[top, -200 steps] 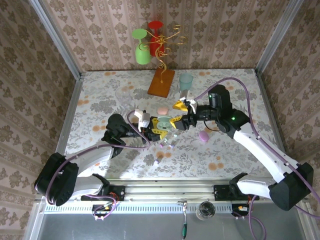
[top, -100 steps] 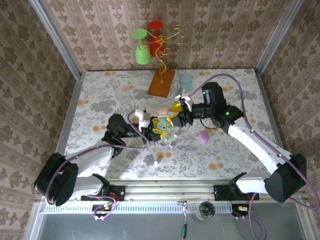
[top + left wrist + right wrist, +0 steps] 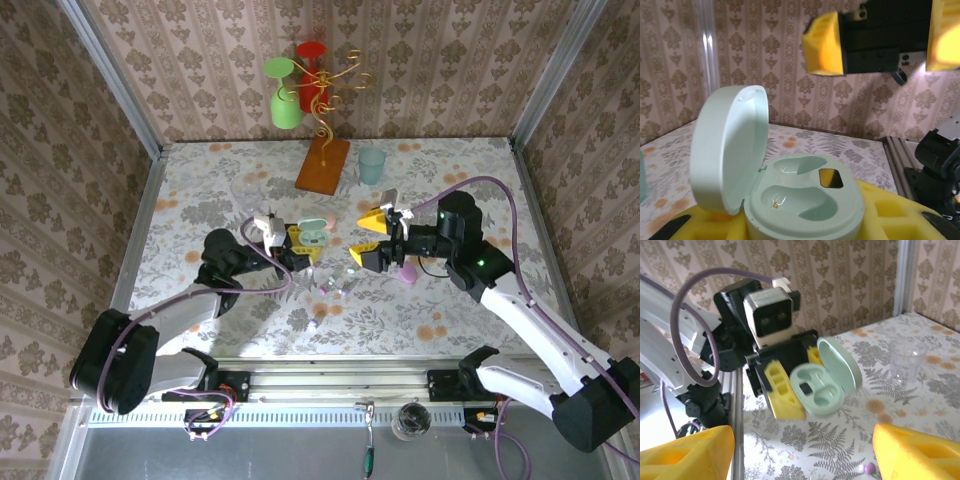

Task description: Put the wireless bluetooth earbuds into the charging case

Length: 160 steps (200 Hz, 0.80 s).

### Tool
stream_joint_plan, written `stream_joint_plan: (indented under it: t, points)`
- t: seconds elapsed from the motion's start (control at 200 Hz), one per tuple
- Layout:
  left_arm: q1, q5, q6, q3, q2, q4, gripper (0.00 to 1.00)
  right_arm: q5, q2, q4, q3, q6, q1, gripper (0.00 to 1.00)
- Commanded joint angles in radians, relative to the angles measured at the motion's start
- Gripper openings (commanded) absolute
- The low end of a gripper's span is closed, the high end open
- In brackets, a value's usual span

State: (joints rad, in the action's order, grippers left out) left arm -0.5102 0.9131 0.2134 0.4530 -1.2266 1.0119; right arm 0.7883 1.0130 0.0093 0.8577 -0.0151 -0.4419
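Note:
My left gripper (image 3: 300, 238) is shut on the mint-green charging case (image 3: 312, 233), held off the table with its lid (image 3: 730, 150) swung open. In the left wrist view both sockets of the charging case (image 3: 805, 200) are empty. My right gripper (image 3: 368, 236) hangs just right of the case, open, with nothing between its yellow fingers (image 3: 825, 42). The right wrist view looks straight at the case (image 3: 817, 389) between the left gripper's yellow pads (image 3: 782, 390). Tiny earbuds (image 3: 344, 290) lie on the table below the case, one purple earbud (image 3: 869, 468) near my right fingertip.
A purple case (image 3: 408, 272) lies under the right wrist. At the back stand a wooden base with a gold wire tree (image 3: 322, 165) holding green and red cups, a teal cup (image 3: 371, 163) and a clear glass (image 3: 248, 190). Patterned walls close in the table.
The right gripper has drawn back to the right, away from the case, and opened wider. The left gripper has carried the open case a little left and back.

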Motion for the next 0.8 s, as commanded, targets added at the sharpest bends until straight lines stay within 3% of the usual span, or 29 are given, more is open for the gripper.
stream_joint_plan:
  t: [0.0, 0.2, 0.42, 0.795]
  points:
    - [0.025, -0.008, 0.009, -0.004, 0.051, 0.020, 0.36, -0.115, -0.007, 0.069, -0.065, -0.174, 0.007, 0.74]
    - [0.086, -0.036, 0.059, -0.020, 0.079, 0.016, 0.35, -0.325, 0.103, -0.042, -0.102, -0.439, 0.008, 0.69]
    - [0.098, -0.050, 0.067, -0.025, 0.111, -0.008, 0.34, -0.294, 0.316, 0.046, -0.128, -0.694, -0.035, 0.62]
    - [0.096, -0.072, 0.076, -0.014, 0.136, -0.050, 0.32, -0.313, 0.607, 0.062, -0.032, -0.833, -0.124, 0.56]
